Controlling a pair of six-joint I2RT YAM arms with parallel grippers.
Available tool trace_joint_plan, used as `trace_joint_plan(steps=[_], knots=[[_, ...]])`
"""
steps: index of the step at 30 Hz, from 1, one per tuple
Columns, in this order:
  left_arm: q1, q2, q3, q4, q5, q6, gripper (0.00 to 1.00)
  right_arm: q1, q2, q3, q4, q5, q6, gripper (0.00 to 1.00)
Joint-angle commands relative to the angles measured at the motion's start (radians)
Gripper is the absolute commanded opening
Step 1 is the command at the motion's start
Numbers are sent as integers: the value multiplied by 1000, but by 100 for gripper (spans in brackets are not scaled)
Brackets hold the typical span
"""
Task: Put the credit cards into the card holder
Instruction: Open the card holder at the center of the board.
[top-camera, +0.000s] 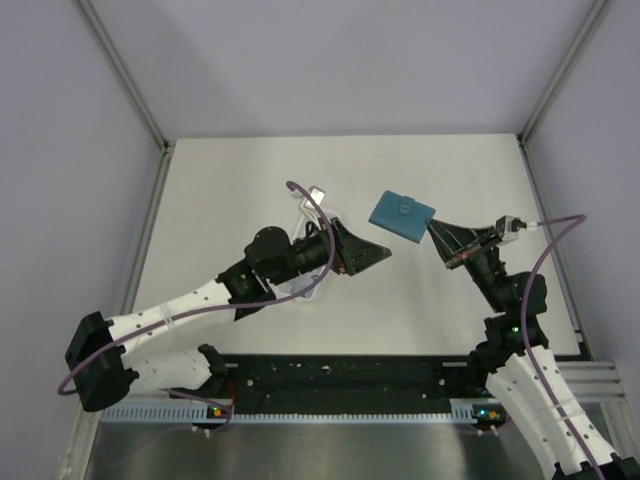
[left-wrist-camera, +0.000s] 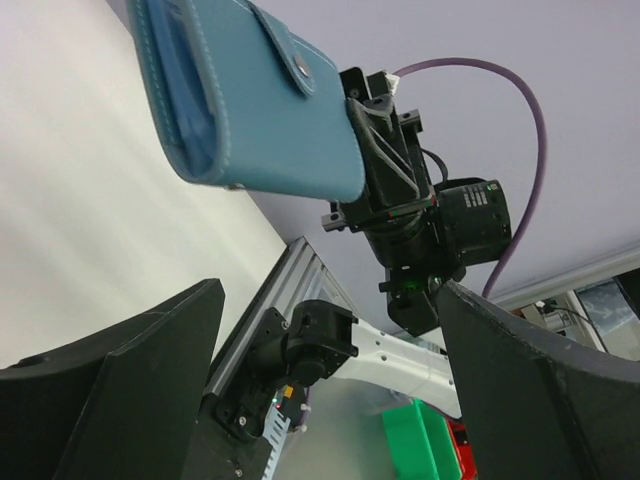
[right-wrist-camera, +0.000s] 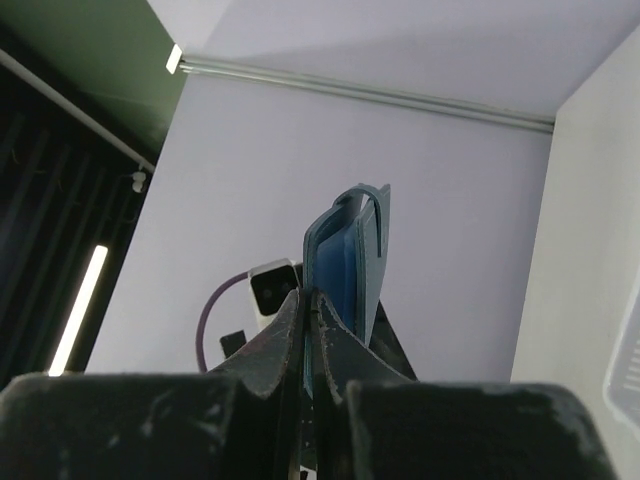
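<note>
The left gripper (top-camera: 380, 252) stands wide open with nothing in it, pointed at the wallet (top-camera: 402, 215). The right gripper (top-camera: 432, 232) is clamped tight on one edge of the wallet and holds it in the air above the table (top-camera: 480, 180), between the two arms.

The wallet looks light and soft, stitched and a little floppy, so it will likely sag or twist from a one-edge pinch. The snap tab or the free edge would suit the left fingers best.

Behind the left arm lies a white tray (top-camera: 303, 213). The cards may be there, but I cannot make them out.
</note>
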Motion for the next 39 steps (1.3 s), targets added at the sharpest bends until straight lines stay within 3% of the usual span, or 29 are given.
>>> trace_joint_plan(steps=[1,8,14,19,25,27,28,31,34,39], knots=[[-10,34,73,105,-35,3,94,12,-64,74,-2,-43,7,0],[-10,90,107,183,-71,9,93,13,-102,115,-99,-66,-15,0],[-10,152,170,220,-60,11,82,12,-113,115,-125,-79,-20,0],[-10,170,180,250,-36,-11,55,12,-128,106,-143,-70,-32,0],[-9,140,167,211,-46,23,7,13,-148,163,-241,-75,-153,1],[-9,109,177,134,-71,73,0,13,-151,227,-374,-73,-275,19],[-9,89,183,93,-86,104,0,12,-148,271,-439,-69,-362,31],[1,19,203,-77,-127,208,0,13,-119,400,-640,-49,-628,54],[20,-31,248,-255,-102,305,0,12,-49,485,-729,-98,-801,66],[102,-58,318,-458,194,433,2,12,100,536,-745,-343,-947,70]])
